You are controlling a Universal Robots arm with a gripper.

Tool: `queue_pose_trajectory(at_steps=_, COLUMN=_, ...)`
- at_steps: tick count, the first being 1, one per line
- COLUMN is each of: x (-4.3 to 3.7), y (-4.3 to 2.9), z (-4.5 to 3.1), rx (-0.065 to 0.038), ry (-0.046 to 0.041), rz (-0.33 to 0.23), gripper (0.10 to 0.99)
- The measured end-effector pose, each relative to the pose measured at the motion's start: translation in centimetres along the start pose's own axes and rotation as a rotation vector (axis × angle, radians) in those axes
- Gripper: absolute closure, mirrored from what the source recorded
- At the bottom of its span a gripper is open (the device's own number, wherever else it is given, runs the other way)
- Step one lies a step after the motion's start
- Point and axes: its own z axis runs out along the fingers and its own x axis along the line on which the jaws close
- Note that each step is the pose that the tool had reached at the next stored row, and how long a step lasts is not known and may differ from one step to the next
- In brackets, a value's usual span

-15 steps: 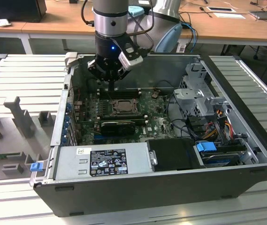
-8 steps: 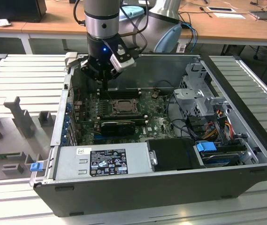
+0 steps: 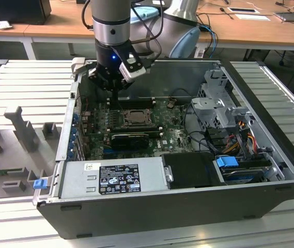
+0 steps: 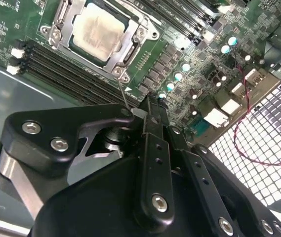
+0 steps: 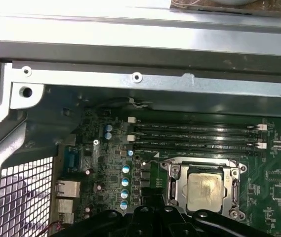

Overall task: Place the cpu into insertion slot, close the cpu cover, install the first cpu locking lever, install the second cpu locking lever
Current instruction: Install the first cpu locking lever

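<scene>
The cpu (image 4: pixel 98 32), pale silvery-beige, lies flat in the insertion slot (image 4: pixel 147 34) on the green board; it also shows at the cpu (image 5: pixel 205 190) and the cpu (image 3: pixel 135 118). The cpu cover (image 4: pixel 130 49) lies down around it as a metal frame, its window showing the chip's top. A thin locking lever (image 4: pixel 122 91) rises from the socket's near corner up beside my fingertips. My gripper (image 4: pixel 151 101) is shut, its tips pressed together just off that corner. In the exterior view my gripper (image 3: pixel 117 95) hangs over the board behind the socket.
Long black memory slots (image 4: pixel 71 69) run alongside the socket. The case's perforated rear wall (image 4: pixel 259 148) and a red wire (image 4: pixel 244 133) are close by. A black card (image 3: pixel 130 139), the power supply (image 3: pixel 118 178) and a drive cage (image 3: pixel 221 106) fill the case.
</scene>
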Motion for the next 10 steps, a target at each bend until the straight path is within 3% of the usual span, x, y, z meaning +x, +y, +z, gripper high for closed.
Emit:
queue_pose_trajectory(at_steps=4, x=0.23, y=0.01, z=0.05, rx=0.000, ry=-0.0002, rz=0.000, gripper=0.980)
queue_pose_trajectory(at_steps=10, x=1.26, y=0.06, z=0.22, rx=0.000, ry=-0.0002, rz=0.000, gripper=0.980)
